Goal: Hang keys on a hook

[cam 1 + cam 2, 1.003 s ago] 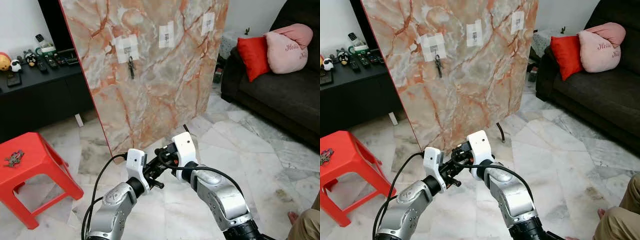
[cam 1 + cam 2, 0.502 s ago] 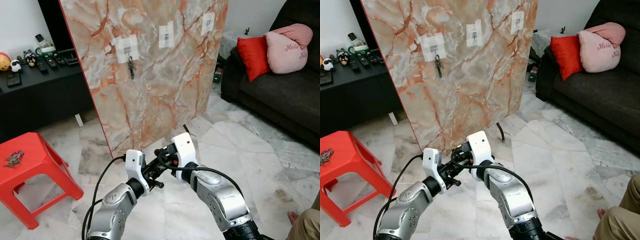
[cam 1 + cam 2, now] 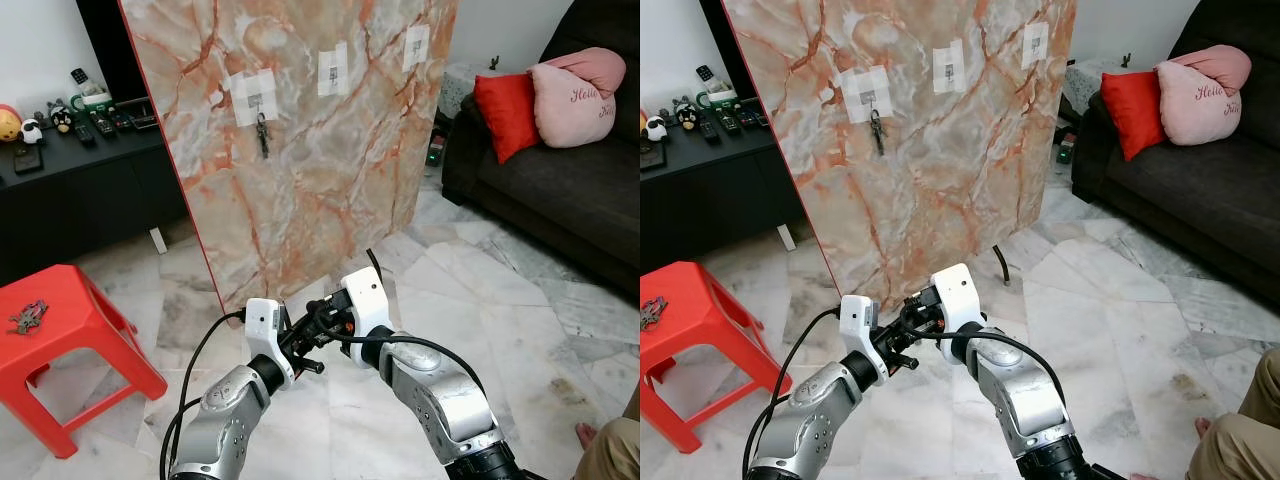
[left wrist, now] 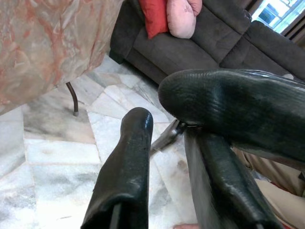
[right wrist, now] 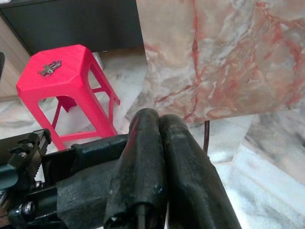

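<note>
Over the last second both arms have barely shifted; a pick-up has already been made. The left gripper [image 3: 322, 366] is spread, the right gripper [image 3: 312, 322] pressed together, holding keys. Other keys [image 3: 27, 317] lie far left of them on the red stool [image 3: 95, 340].
</note>
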Robot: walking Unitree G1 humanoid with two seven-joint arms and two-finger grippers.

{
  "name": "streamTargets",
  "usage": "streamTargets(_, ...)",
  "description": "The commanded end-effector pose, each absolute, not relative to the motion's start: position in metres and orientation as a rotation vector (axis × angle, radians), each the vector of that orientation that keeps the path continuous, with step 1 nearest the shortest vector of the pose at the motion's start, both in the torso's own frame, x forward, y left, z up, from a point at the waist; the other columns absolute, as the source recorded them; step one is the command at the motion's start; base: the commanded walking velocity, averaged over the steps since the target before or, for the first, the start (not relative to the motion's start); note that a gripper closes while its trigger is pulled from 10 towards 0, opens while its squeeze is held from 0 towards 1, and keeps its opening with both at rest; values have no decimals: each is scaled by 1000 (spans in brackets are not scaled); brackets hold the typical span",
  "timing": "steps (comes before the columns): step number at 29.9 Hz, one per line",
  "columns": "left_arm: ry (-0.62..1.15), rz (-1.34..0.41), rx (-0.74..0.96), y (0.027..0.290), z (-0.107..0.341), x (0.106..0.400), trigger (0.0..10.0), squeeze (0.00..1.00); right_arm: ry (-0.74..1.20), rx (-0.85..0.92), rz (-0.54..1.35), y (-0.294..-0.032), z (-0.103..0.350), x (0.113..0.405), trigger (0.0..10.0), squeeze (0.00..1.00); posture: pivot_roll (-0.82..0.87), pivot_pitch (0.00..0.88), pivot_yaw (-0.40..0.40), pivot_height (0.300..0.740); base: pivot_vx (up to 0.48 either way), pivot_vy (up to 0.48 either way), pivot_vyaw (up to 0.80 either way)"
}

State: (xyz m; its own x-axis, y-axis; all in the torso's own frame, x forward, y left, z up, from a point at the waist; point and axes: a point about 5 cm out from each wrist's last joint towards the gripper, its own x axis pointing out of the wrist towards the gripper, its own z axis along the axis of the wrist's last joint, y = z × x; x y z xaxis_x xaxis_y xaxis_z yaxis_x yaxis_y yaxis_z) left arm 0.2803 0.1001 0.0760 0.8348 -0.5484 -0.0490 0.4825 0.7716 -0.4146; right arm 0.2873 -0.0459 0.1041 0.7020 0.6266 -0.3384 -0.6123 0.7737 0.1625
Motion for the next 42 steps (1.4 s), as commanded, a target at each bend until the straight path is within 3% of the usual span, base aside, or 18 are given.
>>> streamTargets(1, 71, -554, -409, 102, 96, 288, 10000, 780, 444, 34, 690, -47, 95, 284, 10000, 0, -17, 0, -45, 740, 0, 0, 0)
streamTargets(2, 71, -554, -420, 101, 96, 288, 10000, 0, 445, 34, 690, -48, 95, 283, 10000, 0, -17, 0, -46, 740, 0, 0, 0)
streamTargets(12, 58, -548, -444, 102, 98, 288, 10000, 0, 452, 33, 691, -48, 94, 282, 10000, 0, -17, 0, -45, 740, 0, 0, 0)
streamTargets(13, 55, -546, -447, 102, 98, 288, 7333, 0, 452, 33, 691, -48, 94, 282, 10000, 0, -17, 0, -46, 740, 0, 0, 0)
streamTargets(14, 50, -540, -453, 103, 99, 288, 5882, 0, 452, 33, 692, -48, 94, 282, 10000, 0, -17, 0, -46, 740, 0, 0, 0)
streamTargets(16, 47, -538, -459, 103, 99, 288, 0, 0, 453, 33, 692, -48, 93, 282, 10000, 0, -16, 0, -47, 740, 0, 0, 0)
streamTargets(42, 27, -537, -484, 105, 101, 288, 0, 0, 450, 41, 650, -52, 92, 285, 10000, 0, -16, 0, -46, 740, 0, 0, 0)
